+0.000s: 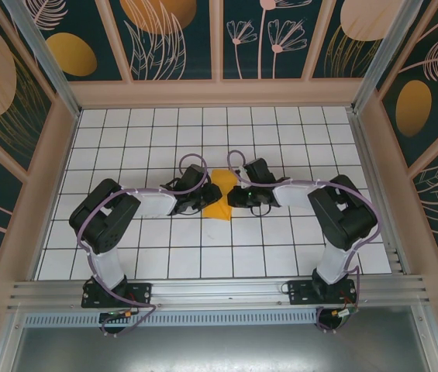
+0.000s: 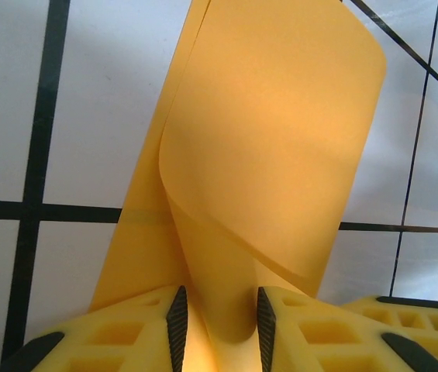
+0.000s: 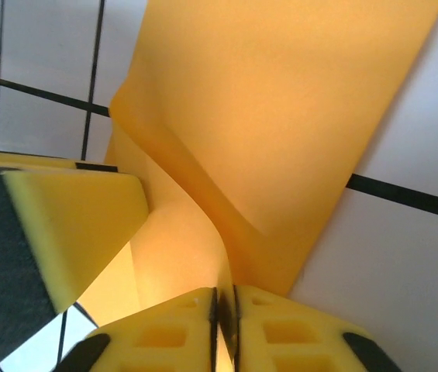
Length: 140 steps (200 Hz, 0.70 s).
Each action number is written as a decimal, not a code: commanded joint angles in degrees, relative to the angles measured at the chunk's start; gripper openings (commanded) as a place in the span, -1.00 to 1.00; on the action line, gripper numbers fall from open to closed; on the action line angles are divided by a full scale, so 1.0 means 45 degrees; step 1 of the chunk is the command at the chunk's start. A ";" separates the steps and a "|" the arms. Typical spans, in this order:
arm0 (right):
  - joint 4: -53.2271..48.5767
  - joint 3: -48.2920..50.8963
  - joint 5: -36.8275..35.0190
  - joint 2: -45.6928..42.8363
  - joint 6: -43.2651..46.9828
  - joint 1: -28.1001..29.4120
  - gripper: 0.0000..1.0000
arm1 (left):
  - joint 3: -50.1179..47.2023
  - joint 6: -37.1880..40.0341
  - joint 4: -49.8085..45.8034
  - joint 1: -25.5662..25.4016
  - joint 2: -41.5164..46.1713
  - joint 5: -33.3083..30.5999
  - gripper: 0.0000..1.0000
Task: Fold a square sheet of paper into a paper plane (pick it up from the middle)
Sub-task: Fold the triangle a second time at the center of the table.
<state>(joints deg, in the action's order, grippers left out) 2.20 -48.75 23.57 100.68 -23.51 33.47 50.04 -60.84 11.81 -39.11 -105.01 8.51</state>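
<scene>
The square sheet of paper [image 1: 220,208] is orange-yellow and sits bent up off the white grid table [image 1: 281,139] at its middle, between my two grippers. In the left wrist view the sheet [image 2: 273,139] curls into a rounded fold that runs down between the fingers of my left gripper [image 2: 220,310]. Those jaws stand apart around the curl, which is not pressed flat. My right gripper [image 3: 225,298] is shut on an edge of the sheet [image 3: 281,116], its pads almost together. A yellow finger [image 3: 71,225] of the left gripper shows close beside it.
Both arms reach inward from their bases, the left gripper [image 1: 203,204] and right gripper [image 1: 232,198] nearly meeting. Patterned walls [image 1: 203,39] close in the back and sides. An aluminium rail [image 1: 219,291] runs along the near edge.
</scene>
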 commanded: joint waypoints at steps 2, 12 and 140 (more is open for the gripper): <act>0.0818 0.0566 0.0756 -0.0874 -0.0443 -0.0259 -0.58 | 0.0073 -0.0151 -0.0091 0.0059 -0.0375 -0.0075 -0.42; 0.1056 0.0787 0.1000 -0.0982 -0.0618 -0.0326 -0.54 | 0.0078 -0.0153 -0.0087 0.0040 -0.0404 -0.0061 -0.43; 0.2142 0.1288 0.1129 -0.0572 -0.1517 -0.0404 -0.94 | -0.0025 0.0224 0.0102 0.0047 0.0181 0.0159 -0.33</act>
<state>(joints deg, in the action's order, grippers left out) 11.27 -42.94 28.58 97.54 -30.52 32.16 50.06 -60.93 12.58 -39.09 -105.27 8.60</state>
